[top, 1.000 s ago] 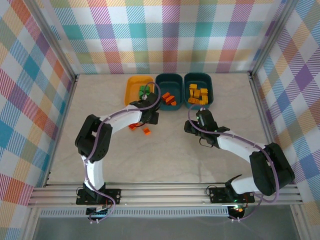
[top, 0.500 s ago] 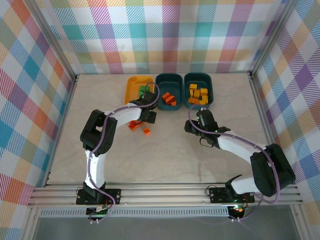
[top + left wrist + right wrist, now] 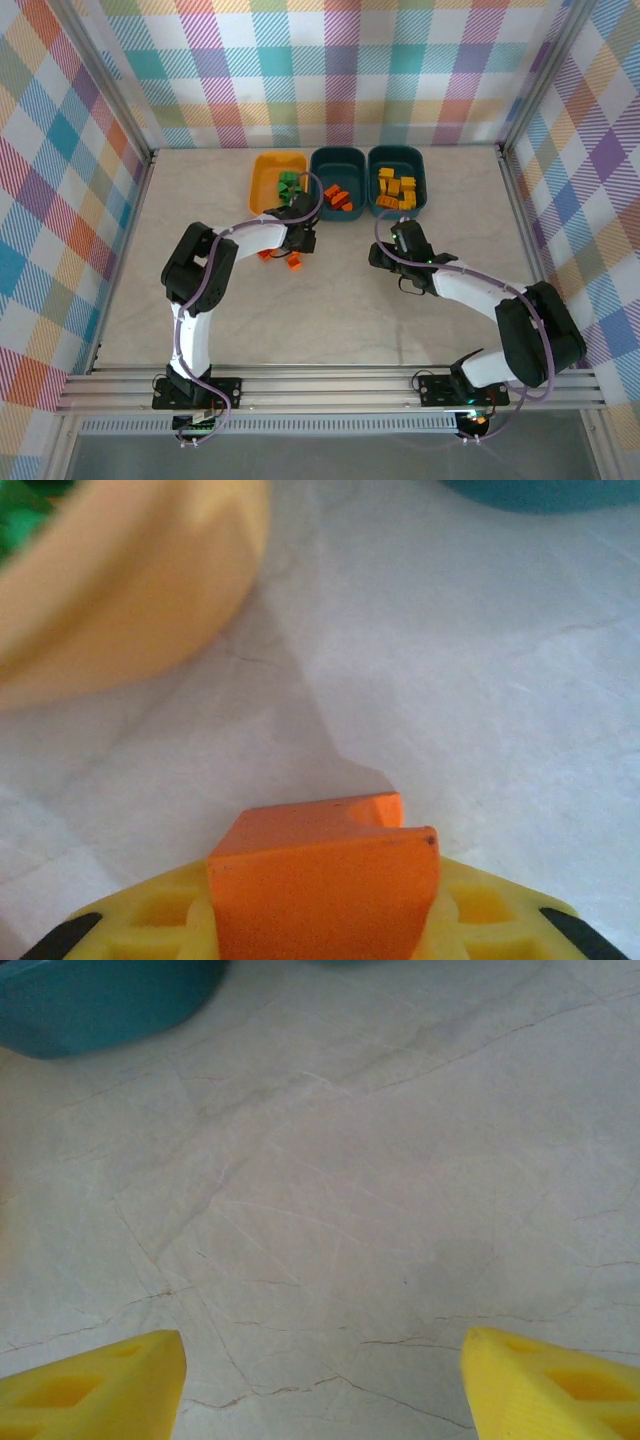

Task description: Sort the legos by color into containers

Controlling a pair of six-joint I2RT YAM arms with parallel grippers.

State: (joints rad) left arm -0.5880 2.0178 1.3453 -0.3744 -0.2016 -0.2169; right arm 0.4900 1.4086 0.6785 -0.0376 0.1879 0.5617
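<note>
My left gripper (image 3: 325, 920) is shut on an orange lego (image 3: 325, 875), wedged between its yellow fingers just above the table. In the top view that gripper (image 3: 298, 242) sits below the yellow-orange container (image 3: 266, 172). One orange lego (image 3: 294, 263) lies at its near side and another (image 3: 265, 254) to its left. The yellow-orange container holds green legos (image 3: 290, 183), the middle teal container (image 3: 337, 157) orange legos (image 3: 338, 198), and the right teal container (image 3: 397, 154) yellow legos (image 3: 396, 190). My right gripper (image 3: 325, 1380) is open over bare table, below the right container (image 3: 393, 246).
The marble-patterned table (image 3: 340, 320) is walled by checked panels with metal rails (image 3: 130, 250) along the sides. In the left wrist view the yellow-orange container's wall (image 3: 120, 590) rises close ahead on the left. A teal container's wall (image 3: 100, 1000) stands at the right wrist view's top left.
My left gripper has shifted slightly toward the near side and its jaws have closed in on the orange lego. The right arm has stayed put.
</note>
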